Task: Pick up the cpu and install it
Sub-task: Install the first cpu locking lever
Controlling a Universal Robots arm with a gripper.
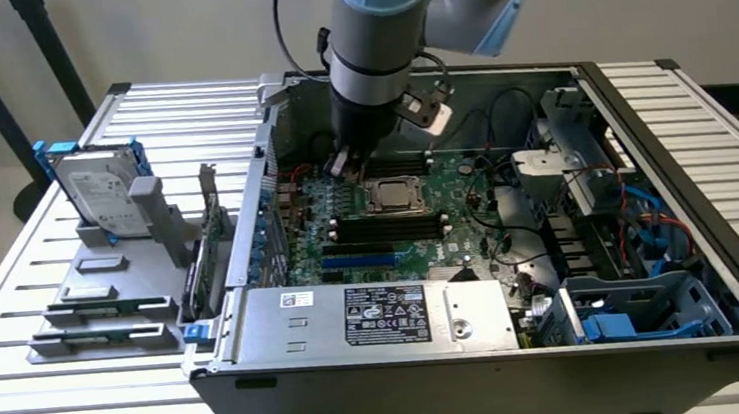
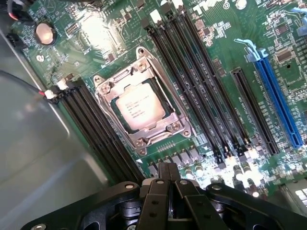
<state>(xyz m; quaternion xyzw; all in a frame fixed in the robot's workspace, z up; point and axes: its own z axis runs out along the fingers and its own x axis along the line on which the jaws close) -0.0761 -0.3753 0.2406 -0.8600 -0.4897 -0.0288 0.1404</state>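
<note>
You had the hand [image 2: 168, 173] with its fingers pressed together, holding nothing, poised above the motherboard [image 2: 230, 38] just beside the socket. The cpu [image 2: 136, 108] sat seated in its metal socket frame [image 2: 103, 93], between the black memory slots [image 2: 192, 72].

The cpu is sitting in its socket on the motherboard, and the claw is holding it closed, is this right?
Not quite. The cpu does sit in its socket on the motherboard, but the wrist view shows the claw shut on nothing, apart from the chip.
</note>
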